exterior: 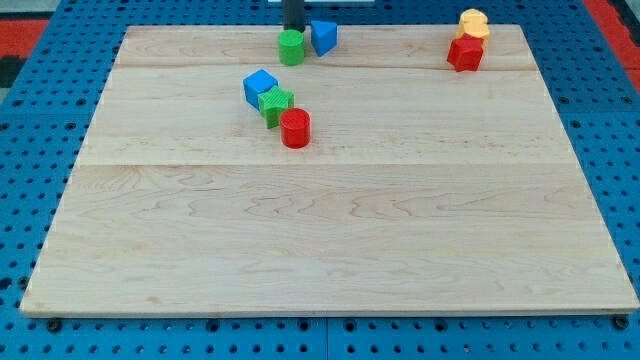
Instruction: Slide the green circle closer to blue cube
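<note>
Camera view, board: a pale wooden table top [330,240] lies on a blue perforated base [20,150].
Camera view, my tip: the dark rod comes down at the far edge, and my tip [295,29] sits just behind the green circle, at its far side, touching it or nearly so.
Jaws: there are none; the arm ends in a plain rod, so nothing opens, closes or grips.
Green circle: the green circle [291,47] stands at the far edge, left of centre, right beside a blue block.
Blue neighbour: that blue wedge-like block [323,37] is just to the right of the green circle, touching or almost touching; its exact shape is hard to make out.
Blue cube: the blue cube [260,87] lies nearer and slightly left of the green circle, apart from it with bare wood between.
Cluster: a green star-shaped block [275,103] touches the blue cube's near right side, and a red cylinder [295,129] sits just in front of that.
Far right: a red star-like block [465,53] with a yellow block [474,23] just behind it, well apart from the rest.
Progress: I judge the task barely begun; the circle is not yet next to the cube.
Left to do: push from the far side, toward the near and slightly left.
</note>
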Tool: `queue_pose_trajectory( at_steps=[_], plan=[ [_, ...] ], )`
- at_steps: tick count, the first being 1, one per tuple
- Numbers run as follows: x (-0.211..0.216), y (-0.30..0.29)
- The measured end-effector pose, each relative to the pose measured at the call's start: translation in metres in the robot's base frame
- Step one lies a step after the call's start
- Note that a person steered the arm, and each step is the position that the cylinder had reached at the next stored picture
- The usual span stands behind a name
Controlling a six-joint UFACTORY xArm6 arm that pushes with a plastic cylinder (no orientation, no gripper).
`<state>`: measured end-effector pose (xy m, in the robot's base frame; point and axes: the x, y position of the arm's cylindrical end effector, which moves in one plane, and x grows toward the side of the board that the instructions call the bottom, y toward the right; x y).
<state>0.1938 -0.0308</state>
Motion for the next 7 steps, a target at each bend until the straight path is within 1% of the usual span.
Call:
queue_pose_trajectory(
  at_steps=[2,3,6,7],
  plan=[
    [0.006,0.004],
    [0.021,0.004],
    [0.05,-0.017],
    [0.053,-0.021]
  ],
)
